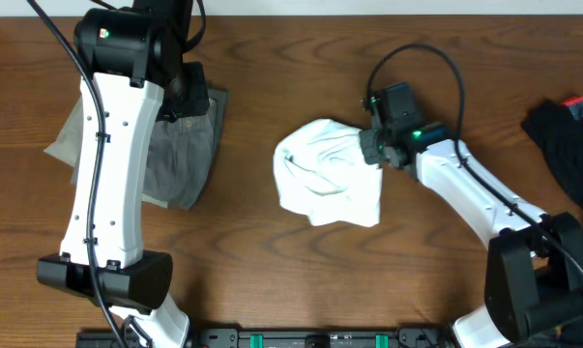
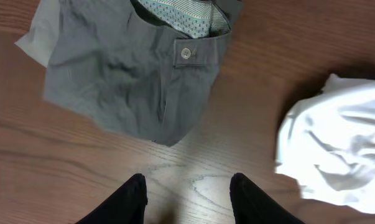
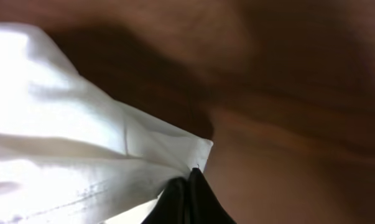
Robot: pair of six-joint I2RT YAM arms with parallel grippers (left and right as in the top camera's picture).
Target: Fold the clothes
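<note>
The crumpled white T-shirt (image 1: 325, 176) lies in a heap at the table's middle. My right gripper (image 1: 371, 147) is at its right edge, shut on a fold of the white cloth (image 3: 81, 149); in the right wrist view the black fingertips (image 3: 190, 182) pinch together on the hem. The grey-khaki trousers (image 1: 180, 159) lie at the left, with button and patterned lining showing (image 2: 186, 53). My left gripper (image 2: 187, 186) hovers open over bare wood just below the trousers (image 2: 131, 68), holding nothing. The T-shirt (image 2: 336, 146) shows to its right.
A black garment (image 1: 567, 135) lies at the far right edge of the wooden table (image 1: 252, 271). The left arm's white links (image 1: 102, 164) cover part of the trousers. A pale cloth corner (image 1: 67, 135) sticks out beneath the trousers at the left.
</note>
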